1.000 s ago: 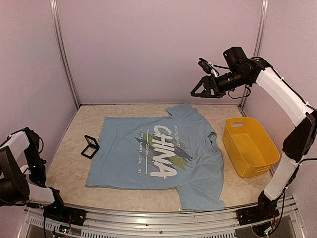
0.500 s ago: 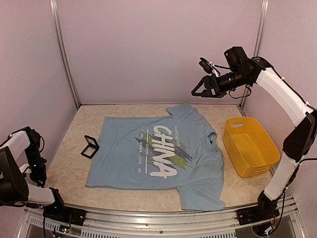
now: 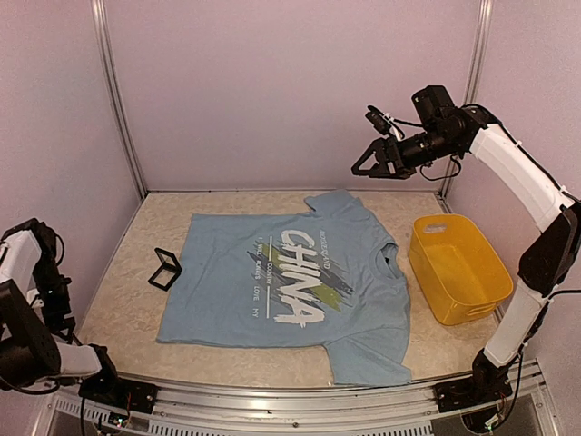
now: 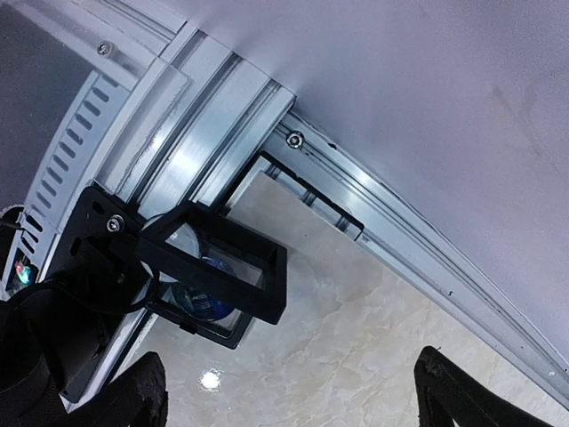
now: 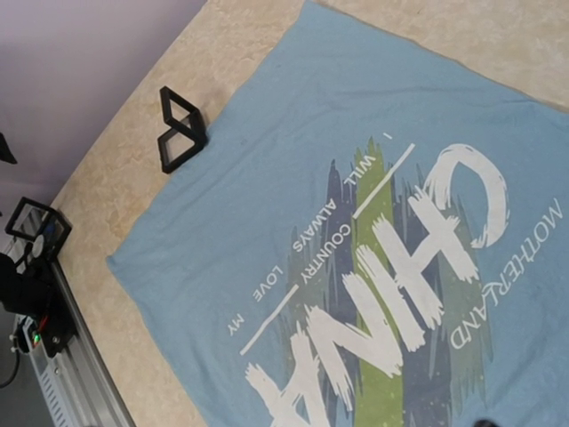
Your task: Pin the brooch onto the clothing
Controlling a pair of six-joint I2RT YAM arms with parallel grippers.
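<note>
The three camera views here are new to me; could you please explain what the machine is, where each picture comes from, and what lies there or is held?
Two robot arms stand at the near edge of a table. The overhead picture looks down from behind them; the other two come from a camera on each wrist. A blue T-shirt lies flat, a yellow bin to its right, an open black case to its left. The right gripper hangs high, open and empty. The left gripper is open too, near a second black case by the rail, with something small and blue inside, probably the brooch.
</note>
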